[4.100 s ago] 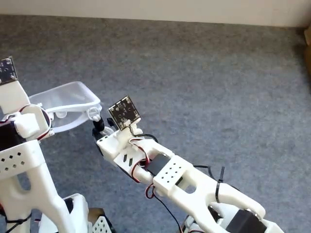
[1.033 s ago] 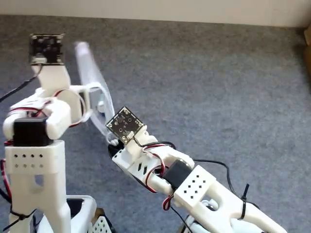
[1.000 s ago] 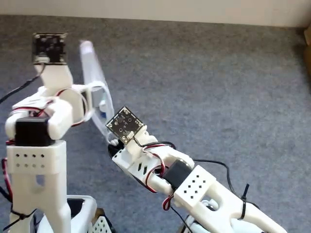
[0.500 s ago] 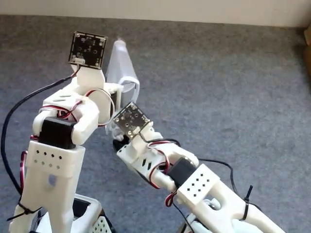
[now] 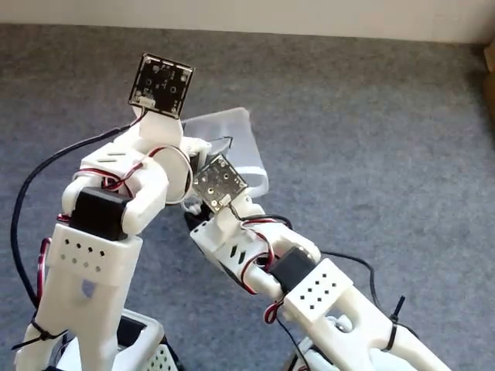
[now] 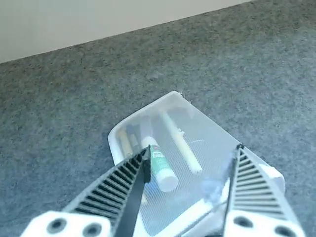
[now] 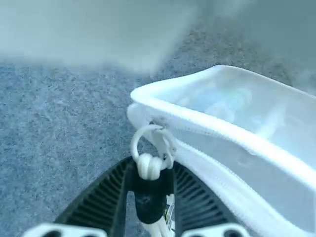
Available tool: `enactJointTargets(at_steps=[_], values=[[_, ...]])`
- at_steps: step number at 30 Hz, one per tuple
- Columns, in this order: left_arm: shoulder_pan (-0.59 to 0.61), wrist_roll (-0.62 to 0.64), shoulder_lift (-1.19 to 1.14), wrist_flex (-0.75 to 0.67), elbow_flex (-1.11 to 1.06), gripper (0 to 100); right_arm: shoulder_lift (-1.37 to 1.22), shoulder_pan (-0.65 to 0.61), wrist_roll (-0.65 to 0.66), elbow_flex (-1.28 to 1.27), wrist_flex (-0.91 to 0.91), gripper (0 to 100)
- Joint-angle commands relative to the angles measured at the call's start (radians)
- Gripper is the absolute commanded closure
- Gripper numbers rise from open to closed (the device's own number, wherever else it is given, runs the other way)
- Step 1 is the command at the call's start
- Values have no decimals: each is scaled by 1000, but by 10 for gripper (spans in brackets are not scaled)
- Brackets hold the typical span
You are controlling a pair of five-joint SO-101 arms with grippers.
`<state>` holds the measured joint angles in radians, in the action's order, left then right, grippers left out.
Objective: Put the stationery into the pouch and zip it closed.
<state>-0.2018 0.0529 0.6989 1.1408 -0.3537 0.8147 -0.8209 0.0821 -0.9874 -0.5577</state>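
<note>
The translucent white pouch (image 5: 232, 147) is held up over the grey carpet between the two arms. In the left wrist view its mesh side shows a green-labelled glue stick (image 6: 159, 165), a white pen (image 6: 180, 143) and pencils (image 6: 127, 140) inside. My left gripper (image 6: 190, 153) is open, with the pouch in view between its two toothed fingers. My right gripper (image 7: 150, 197) is shut on the black zipper pull (image 7: 148, 192) with its white ring (image 7: 154, 140), at the pouch's corner (image 7: 143, 106). From above, the left arm (image 5: 131, 185) and right arm (image 5: 255, 255) meet at the pouch.
Grey carpet (image 5: 371, 116) covers the whole area, bare to the right and far side of the arms. A pale wall strip (image 5: 271, 14) runs along the far edge. The arm bases crowd the near edge.
The left arm has swung the pouch from the left side to the centre, turning it from edge-on to broadside. The right arm followed, staying at the zipper end.
</note>
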Motion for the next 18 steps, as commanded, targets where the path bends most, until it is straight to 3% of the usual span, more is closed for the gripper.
enactJointTargets(at_steps=[1, 18], values=[[33, -9, 8, -14, 24, 747, 27, 68, 9, 19, 45, 993], [76, -262, 81, 222, 21, 743, 28, 269, 3, 22, 44, 993]])
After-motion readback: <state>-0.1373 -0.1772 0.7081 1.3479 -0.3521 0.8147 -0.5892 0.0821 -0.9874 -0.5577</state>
